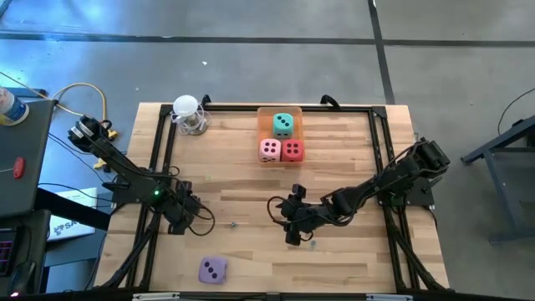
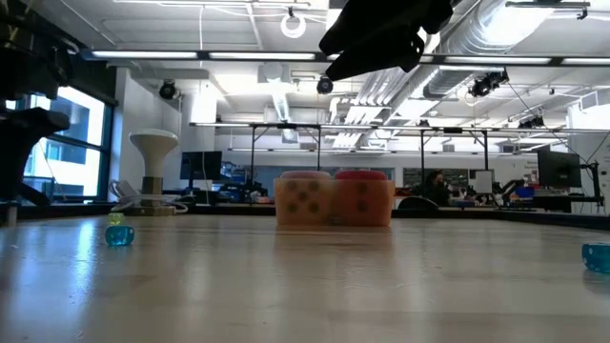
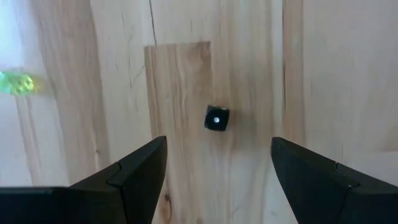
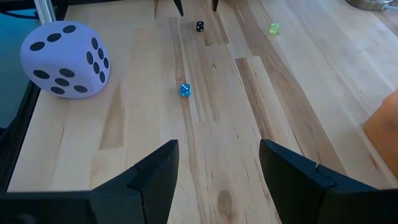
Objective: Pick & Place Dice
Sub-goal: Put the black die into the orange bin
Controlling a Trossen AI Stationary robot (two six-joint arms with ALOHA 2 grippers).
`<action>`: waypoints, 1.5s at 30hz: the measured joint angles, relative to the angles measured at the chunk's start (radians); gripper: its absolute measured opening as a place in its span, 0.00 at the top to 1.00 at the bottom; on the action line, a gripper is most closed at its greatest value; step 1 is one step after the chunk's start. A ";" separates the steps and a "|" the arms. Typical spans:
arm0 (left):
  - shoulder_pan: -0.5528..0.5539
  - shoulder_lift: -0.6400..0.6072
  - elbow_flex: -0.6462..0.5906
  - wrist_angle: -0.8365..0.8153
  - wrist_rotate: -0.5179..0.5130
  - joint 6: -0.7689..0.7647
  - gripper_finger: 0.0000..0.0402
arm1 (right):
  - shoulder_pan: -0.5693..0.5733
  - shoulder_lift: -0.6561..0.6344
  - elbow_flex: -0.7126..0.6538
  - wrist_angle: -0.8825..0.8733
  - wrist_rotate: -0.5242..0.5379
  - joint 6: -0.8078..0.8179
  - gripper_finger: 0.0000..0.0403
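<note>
Table (image 1: 251, 180) pale matt wood planks; purple die (image 4: 64, 59) soft matt foam

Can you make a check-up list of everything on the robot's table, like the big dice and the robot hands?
Surface: wooden table inside a black frame.
Job's things: teal die, pink die and red die clustered at the far edge; purple die alone near the front edge.
Clutter: tiny black die, tiny blue die, tiny green die; a white stand at the far left corner.
Grippers: left gripper open and empty over the tiny black die; right gripper open and empty at mid-table.
Cables: yellow cable off the table's left.
Surroundings: large workshop room behind.
</note>
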 joint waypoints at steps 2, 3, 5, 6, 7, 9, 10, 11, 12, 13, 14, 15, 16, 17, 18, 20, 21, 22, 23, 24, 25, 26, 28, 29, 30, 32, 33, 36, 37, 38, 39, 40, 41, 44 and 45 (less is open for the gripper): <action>0.000 0.000 -0.011 0.004 0.004 -0.020 0.31 | 0.000 0.000 0.000 0.000 0.000 0.000 0.47; 0.000 0.000 -0.019 0.004 0.004 -0.027 0.31 | 0.000 0.000 0.000 0.000 0.000 0.000 0.47; 0.000 0.000 -0.035 0.005 0.004 -0.029 0.31 | 0.000 0.000 0.000 0.000 0.000 0.000 0.47; 0.000 0.000 -0.041 0.008 0.004 -0.030 0.31 | 0.000 0.000 0.000 0.000 0.000 0.000 0.47; 0.000 0.000 -0.046 0.010 0.004 -0.030 0.31 | -0.001 0.000 0.000 0.000 0.000 0.000 0.47; 0.000 0.000 -0.052 0.012 0.000 -0.029 0.31 | -0.001 0.000 0.000 0.000 0.000 0.000 0.47; 0.000 0.000 -0.052 0.013 -0.007 -0.026 0.31 | -0.001 0.000 0.000 0.000 0.000 0.000 0.47; 0.000 0.000 -0.052 0.022 -0.011 -0.020 0.31 | -0.001 0.000 0.000 0.000 0.000 0.000 0.47; 0.000 0.000 -0.052 0.039 -0.012 -0.019 0.31 | -0.001 0.000 0.000 0.000 0.000 0.000 0.47; 0.000 0.000 -0.052 0.060 -0.012 -0.018 0.31 | -0.001 0.000 0.000 0.000 0.000 0.000 0.47; 0.000 0.000 -0.052 0.082 -0.012 -0.016 0.31 | -0.001 0.000 0.000 0.000 0.000 0.000 0.47; 0.000 0.000 -0.052 0.101 -0.012 -0.011 0.31 | -0.001 0.000 0.000 0.000 0.000 0.000 0.47; 0.000 0.000 -0.052 0.115 -0.012 -0.005 0.31 | -0.001 0.000 0.000 0.000 0.000 0.000 0.47; 0.001 0.000 -0.052 0.122 -0.012 -0.003 0.31 | -0.001 0.000 0.000 0.000 0.000 0.000 0.47; 0.002 0.000 -0.052 0.122 -0.013 -0.008 0.31 | -0.001 0.000 0.000 0.000 0.000 0.000 0.47; 0.008 0.000 -0.053 0.118 -0.014 -0.027 0.31 | -0.001 0.000 0.000 0.000 0.000 0.000 0.47; 0.012 0.000 -0.054 0.119 -0.015 -0.029 0.31 | -0.001 0.000 0.000 0.000 0.000 0.000 0.47; 0.016 0.000 -0.056 0.121 -0.015 -0.029 0.31 | -0.001 0.000 0.000 0.000 0.000 0.000 0.47; 0.021 0.000 -0.060 0.120 -0.016 -0.029 0.31 | -0.001 0.000 0.000 0.000 0.000 0.000 0.47; 0.025 0.000 -0.063 0.118 -0.016 -0.030 0.31 | -0.001 0.000 0.000 0.000 0.000 0.000 0.47; 0.029 0.000 -0.067 0.119 -0.016 -0.030 0.31 | -0.001 0.000 0.000 0.000 0.000 0.000 0.47; 0.035 0.000 -0.070 0.124 -0.016 -0.030 0.31 | -0.001 0.000 0.000 0.000 0.000 0.000 0.47; 0.043 0.000 -0.081 0.133 -0.011 -0.030 0.31 | -0.001 0.000 0.000 0.000 0.000 0.000 0.47; 0.046 0.000 -0.086 0.137 -0.009 -0.030 0.31 | -0.001 0.000 0.000 0.000 0.000 0.000 0.47; 0.047 0.000 -0.091 0.142 -0.010 -0.031 0.31 | -0.001 0.000 0.000 0.000 0.000 0.000 0.47; 0.047 0.000 -0.098 0.151 -0.007 -0.026 0.31 | -0.001 0.000 0.000 0.000 0.000 0.000 0.47; 0.047 0.000 -0.100 0.152 -0.007 -0.024 0.31 | -0.001 0.000 0.000 0.000 0.000 0.000 0.47; 0.047 0.000 -0.105 0.162 -0.007 -0.022 0.31 | -0.001 0.000 0.000 0.000 0.000 0.000 0.47; 0.047 0.000 -0.105 0.162 -0.007 -0.021 0.31 | -0.001 0.000 0.000 0.000 0.000 0.000 0.47; 0.047 0.000 -0.105 0.163 -0.007 -0.021 0.31 | -0.001 0.000 0.000 0.000 0.001 0.000 0.47; 0.047 0.000 -0.105 0.163 -0.009 -0.021 0.31 | -0.001 0.000 0.000 0.000 0.001 0.000 0.47; 0.047 0.000 -0.105 0.163 -0.011 -0.021 0.31 | -0.001 0.000 0.000 0.000 0.001 0.000 0.47; 0.047 0.000 -0.105 0.164 -0.011 -0.021 0.31 | -0.001 0.000 0.000 0.000 0.001 0.000 0.47; 0.047 0.000 -0.105 0.166 -0.011 -0.021 0.31 | -0.001 0.000 0.000 0.000 0.001 0.000 0.47; 0.047 0.000 -0.105 0.165 -0.011 -0.021 0.31 | -0.001 0.000 0.000 0.000 0.001 0.000 0.47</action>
